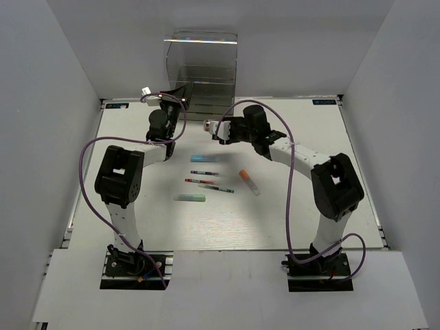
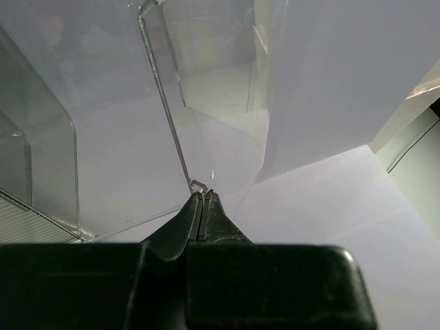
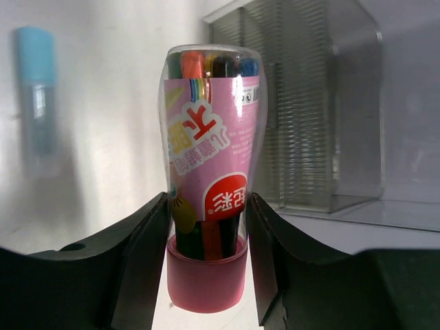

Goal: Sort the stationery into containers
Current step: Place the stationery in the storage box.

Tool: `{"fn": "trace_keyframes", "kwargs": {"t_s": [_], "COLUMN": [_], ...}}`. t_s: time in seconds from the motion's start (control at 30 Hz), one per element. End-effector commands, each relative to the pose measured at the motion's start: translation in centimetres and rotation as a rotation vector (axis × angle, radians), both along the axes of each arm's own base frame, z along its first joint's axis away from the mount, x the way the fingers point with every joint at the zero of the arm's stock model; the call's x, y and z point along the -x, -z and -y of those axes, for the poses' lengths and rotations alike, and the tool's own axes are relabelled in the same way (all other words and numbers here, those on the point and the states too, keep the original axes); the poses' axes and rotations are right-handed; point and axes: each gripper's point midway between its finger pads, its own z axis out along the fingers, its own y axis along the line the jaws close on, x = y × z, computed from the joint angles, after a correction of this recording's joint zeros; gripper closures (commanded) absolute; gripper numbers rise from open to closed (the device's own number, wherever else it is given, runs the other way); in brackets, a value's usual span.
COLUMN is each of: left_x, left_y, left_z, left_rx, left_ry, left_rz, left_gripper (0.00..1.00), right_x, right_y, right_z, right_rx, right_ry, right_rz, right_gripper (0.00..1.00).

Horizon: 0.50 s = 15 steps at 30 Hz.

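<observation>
My right gripper (image 1: 214, 129) is shut on the pink tube (image 1: 208, 126), a clear tube of markers with a pink label and a dark pink cap. It holds the tube above the table, in front of the tall clear box (image 1: 203, 69). In the right wrist view the tube (image 3: 210, 137) sits between my fingers (image 3: 148, 234), with the box (image 3: 309, 103) behind it. My left gripper (image 1: 169, 97) is at the box's lower left. In the left wrist view it (image 2: 203, 196) is shut on the thin corner of the box's clear lid (image 2: 165, 103).
On the table's middle lie a pale blue-green bar (image 1: 203, 159), three thin pens (image 1: 204, 172) (image 1: 199, 181) (image 1: 216, 188), an orange marker (image 1: 249, 181) and a second bar (image 1: 190, 198). One bar also shows in the right wrist view (image 3: 38, 89). White walls enclose the table.
</observation>
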Motion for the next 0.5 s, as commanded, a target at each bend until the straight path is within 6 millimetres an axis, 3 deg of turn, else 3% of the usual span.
{"fn": "trace_keyframes", "kwargs": {"t_s": [0.0,0.13,0.17,0.47], "left_x": [1.0,0.8,0.8,0.6], "left_y": [-3.3,-3.2,-3.2,-3.1], "left_z": [0.2,0.3,0.3,0.5], "left_rx": [0.023,0.023,0.023,0.019], "left_ry": [0.013,0.013,0.013,0.021], "left_rz": [0.096,0.096,0.096,0.097], "left_gripper": [1.0,1.0,1.0,1.0], "right_x": [-4.2,-6.4,-6.9,-10.0], "right_y": [-6.8,-7.3,-8.7,-9.5], "right_z": [-1.5,-1.9,-2.0,-3.1], "right_rx": [-0.156,-0.184,-0.229,-0.276], "right_ry": [0.097,0.148,0.163,0.185], "right_rz": [0.193,0.236,0.276,0.405], "right_gripper": [1.0,1.0,1.0,1.0]}}
